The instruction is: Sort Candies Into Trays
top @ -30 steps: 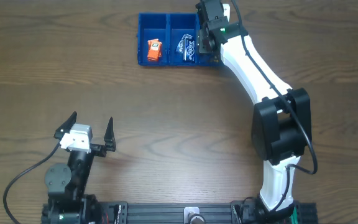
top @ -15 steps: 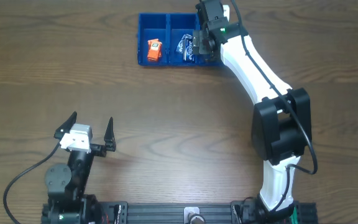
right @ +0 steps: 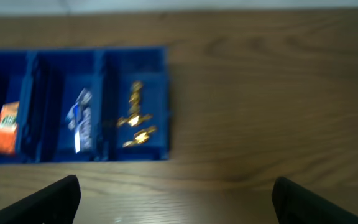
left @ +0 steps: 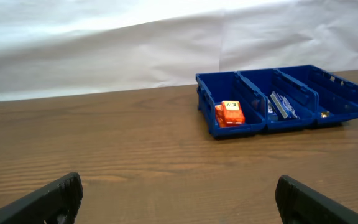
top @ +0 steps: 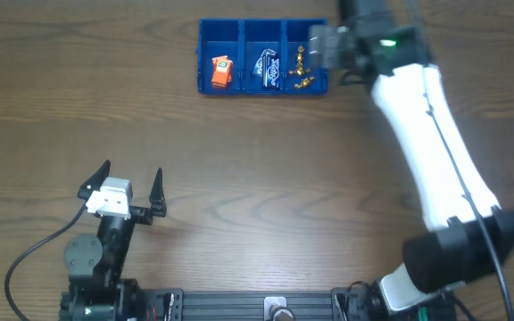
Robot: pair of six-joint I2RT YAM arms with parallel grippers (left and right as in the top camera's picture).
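A blue three-compartment tray sits at the far middle of the table. Its left bin holds orange candies, the middle bin blue-wrapped candies, the right bin gold-wrapped candies. My right gripper hovers open just right of the tray with nothing held; its wrist view looks down on the tray, the orange candies, the blue candies and the gold candies. My left gripper stands open and empty near the front left, facing the tray and its orange candies.
Bare wooden table stretches between the tray and the arm bases. A white backdrop rises behind the table's far edge.
The right arm has swung to the right, away from above the tray's right bin, uncovering the gold candies there. The left arm has not moved.
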